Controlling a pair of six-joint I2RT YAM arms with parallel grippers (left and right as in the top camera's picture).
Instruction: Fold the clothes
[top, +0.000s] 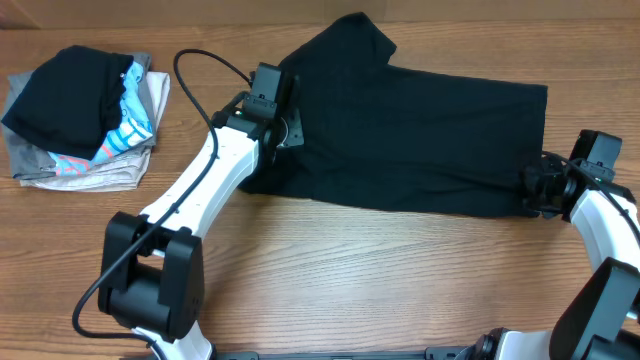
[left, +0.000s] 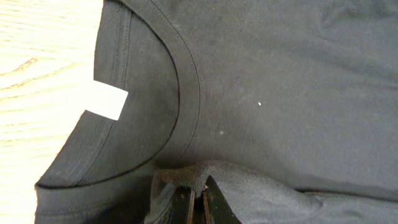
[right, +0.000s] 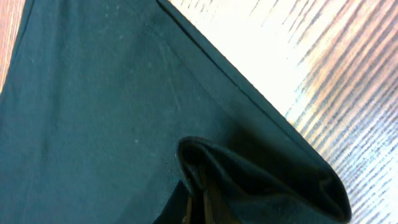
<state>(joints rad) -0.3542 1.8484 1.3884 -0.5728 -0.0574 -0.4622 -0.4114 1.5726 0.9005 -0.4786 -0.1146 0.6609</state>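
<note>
Clothes (top: 420, 130) pinched in left hand (left: 199, 198) and right hand (right: 198, 200); white label (left: 106, 99) visible only at left wrist.

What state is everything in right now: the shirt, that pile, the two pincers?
black T-shirt: spread out, pinched at both ends.
left pincer: shut on a fold of the black T-shirt below the collar.
right pincer: shut on a fold near the black T-shirt's edge.
pile of garments: folded, stacked, nothing touching it.

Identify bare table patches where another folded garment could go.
Free: the table strip in front of the black T-shirt, between left arm and right arm; between the folded garment pile and left arm. Crowded: around left gripper and right gripper.
</note>
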